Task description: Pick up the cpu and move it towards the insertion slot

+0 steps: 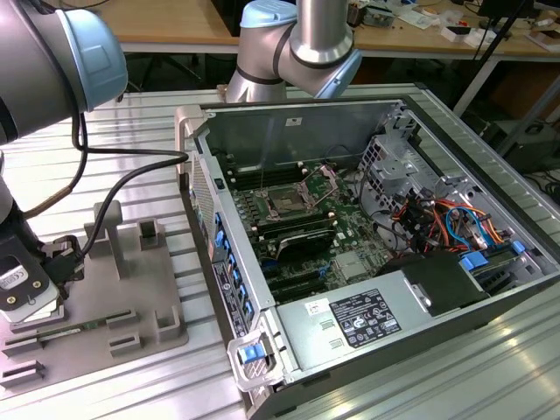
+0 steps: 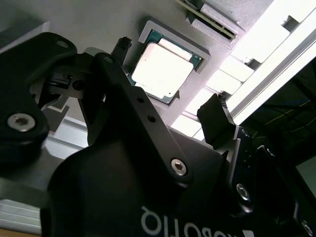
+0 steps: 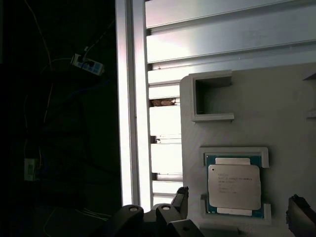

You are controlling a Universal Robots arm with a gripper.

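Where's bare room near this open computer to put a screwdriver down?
The ribbed aluminium table is bare at the exterior view's lower right, beside the open grey computer case. The grey plastic tray is cluttered with blocks; inside the case, coloured cables and the square silvery-framed insertion slot leave no room.

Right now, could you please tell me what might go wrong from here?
1. The cpu sits in a lipped pocket of the tray. The open fingers on either side could catch a lip instead of the chip's edges and tilt it.
2. The slot lies deep inside the case, so a carried chip might knock a wall.
3. The arm's cable drapes over the tray and might snag.
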